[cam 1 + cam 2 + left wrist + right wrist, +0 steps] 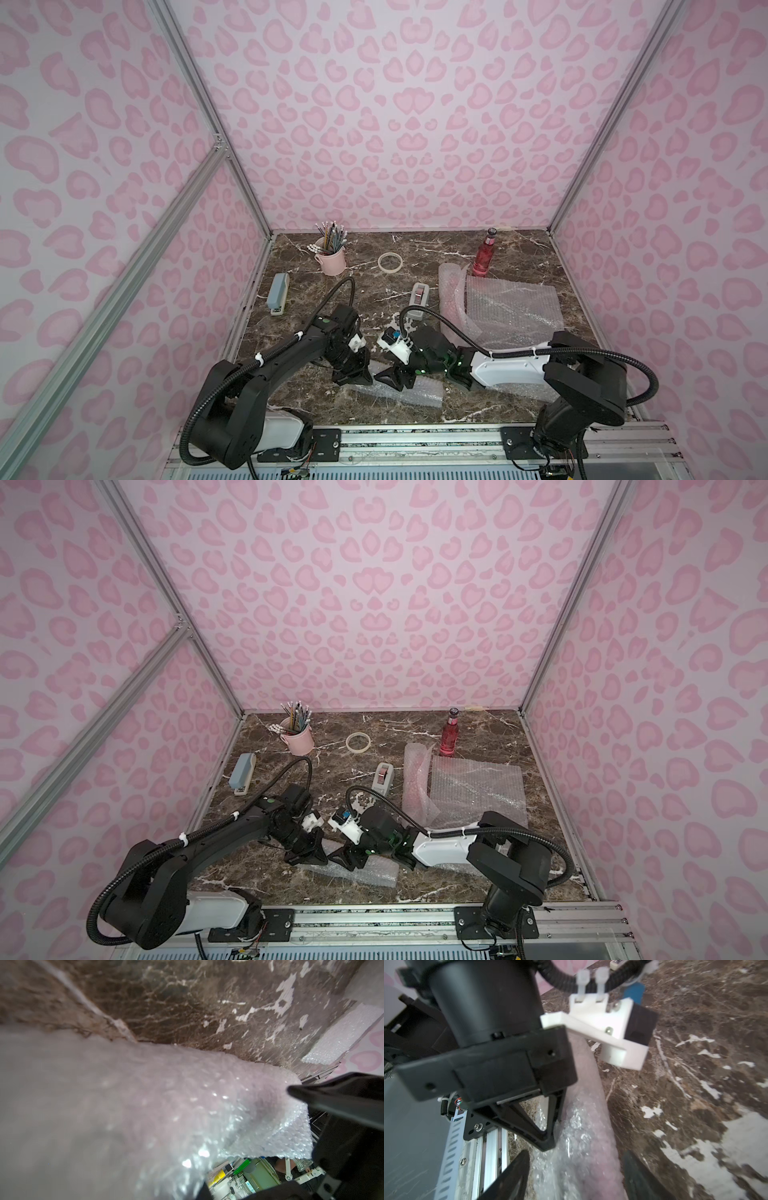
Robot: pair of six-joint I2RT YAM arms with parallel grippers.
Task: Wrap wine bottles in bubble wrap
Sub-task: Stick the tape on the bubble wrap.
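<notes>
The wrapped roll (415, 397) lies near the front edge of the surface (365, 291), between the two arms. A pink tint showing through the bubble wrap (583, 1142) suggests a bottle inside. The left gripper (548, 1146) has its fingers clenched tip to tip, seemingly nipping a layer of the wrap. The right gripper (575, 1155) straddles the roll with its fingers (517, 1172) spread on either side and apparently off it.

The film is likely light, soft and springy, so the overlap will tend to unroll once let go. The glass core is probably rigid, heavier and slick, and could slide out of an open end. The best hold looks to be across the roll's middle, pinning the seam. A pink-red bottle (482, 257) stands far right, just beyond the loose sheets (511, 307). It looks tall and easy to tip, so it is best taken low on the body.
</notes>
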